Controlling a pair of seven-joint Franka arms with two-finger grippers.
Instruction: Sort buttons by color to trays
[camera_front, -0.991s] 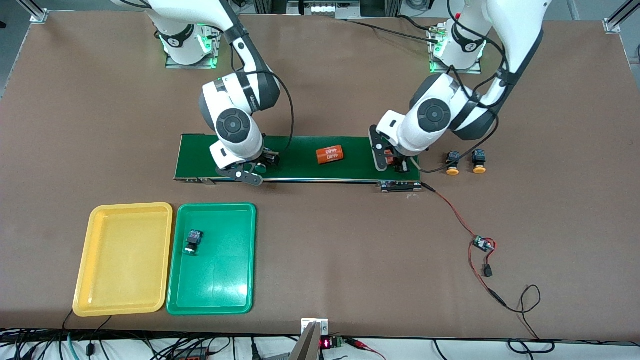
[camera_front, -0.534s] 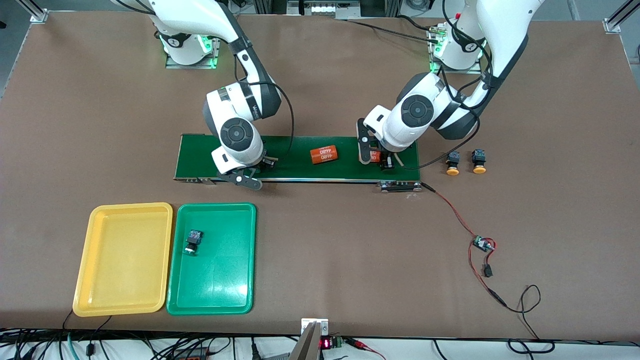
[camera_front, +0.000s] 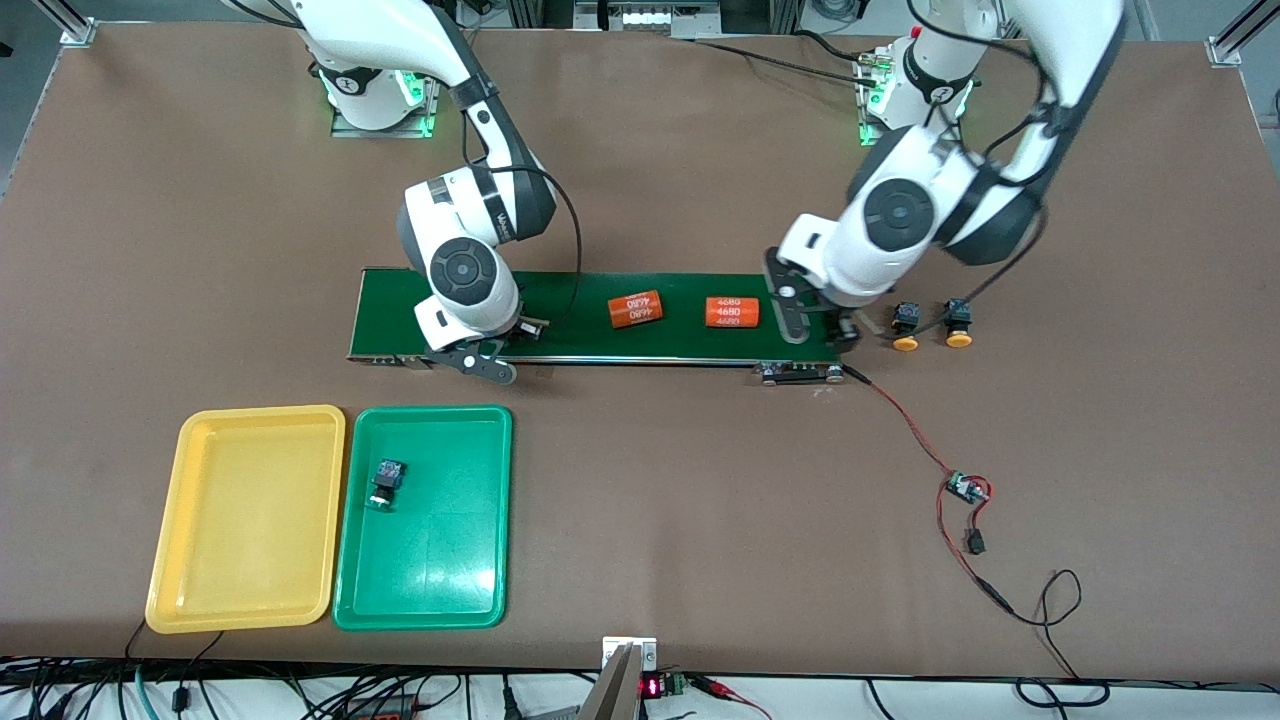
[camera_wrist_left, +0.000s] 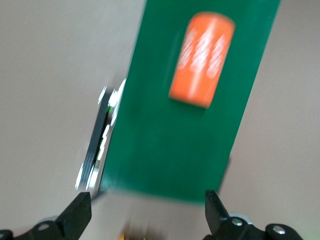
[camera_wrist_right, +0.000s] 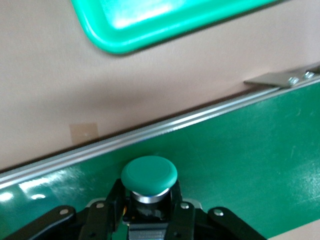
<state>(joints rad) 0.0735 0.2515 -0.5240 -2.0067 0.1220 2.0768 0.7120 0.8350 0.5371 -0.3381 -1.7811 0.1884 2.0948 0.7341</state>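
My right gripper (camera_front: 487, 352) is shut on a green-capped button (camera_wrist_right: 149, 177), low over the dark-green belt (camera_front: 590, 335) at the end nearest the trays. A second green button (camera_front: 387, 483) lies in the green tray (camera_front: 440, 570), which stands beside the yellow tray (camera_front: 248, 540). Two yellow-orange buttons (camera_front: 905, 325) (camera_front: 958, 322) stand on the table just off the belt's other end. My left gripper (camera_front: 815, 330) is open and holds nothing, over that belt end next to them; in the left wrist view (camera_wrist_left: 147, 215) its fingers straddle the belt's edge.
Two orange cylinders with white print (camera_front: 636, 309) (camera_front: 732, 312) lie on the belt; one shows in the left wrist view (camera_wrist_left: 202, 60). A red-black wire runs from the belt to a small circuit board (camera_front: 966, 488). The green tray's corner shows in the right wrist view (camera_wrist_right: 150, 30).
My left gripper let go of an orange cylinder onto the belt and moved toward the yellow-orange buttons. The other cylinder travelled toward the right arm's end. My right gripper moved down slightly and closed on its green button.
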